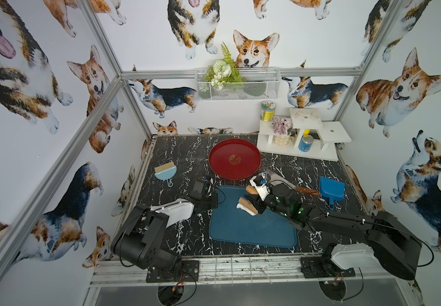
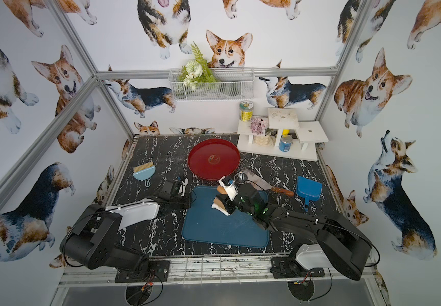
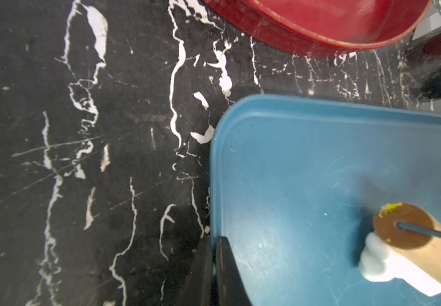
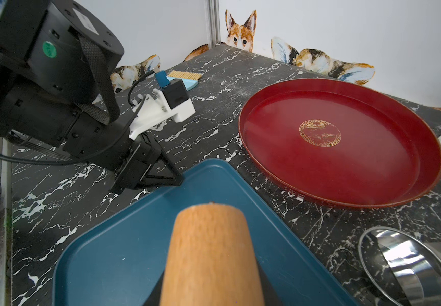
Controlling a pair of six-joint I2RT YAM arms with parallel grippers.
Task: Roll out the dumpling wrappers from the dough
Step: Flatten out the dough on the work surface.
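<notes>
The dough [image 1: 241, 208] [image 3: 373, 262] is a soft white lump on the far half of the blue tray [image 1: 251, 233]. The wooden rolling pin [image 1: 246, 204] [image 3: 402, 227] lies on top of it. My right gripper [image 1: 257, 198] reaches in from the right and is shut on the pin, whose wooden handle [image 4: 211, 251] hides the fingers in the right wrist view. My left gripper [image 3: 215, 238] [image 1: 215, 202] is shut on the tray's far left edge. No dumpling wrappers are in view; the red plate [image 1: 234, 158] behind the tray holds nothing.
A steel ring cutter [image 4: 405, 267] and a wood-handled scraper [image 1: 307, 190] lie right of the tray's far end. A blue dustpan [image 1: 330, 189] sits further right, a small brush [image 1: 164, 171] at the far left, and a white shelf [image 1: 301, 140] at the back right.
</notes>
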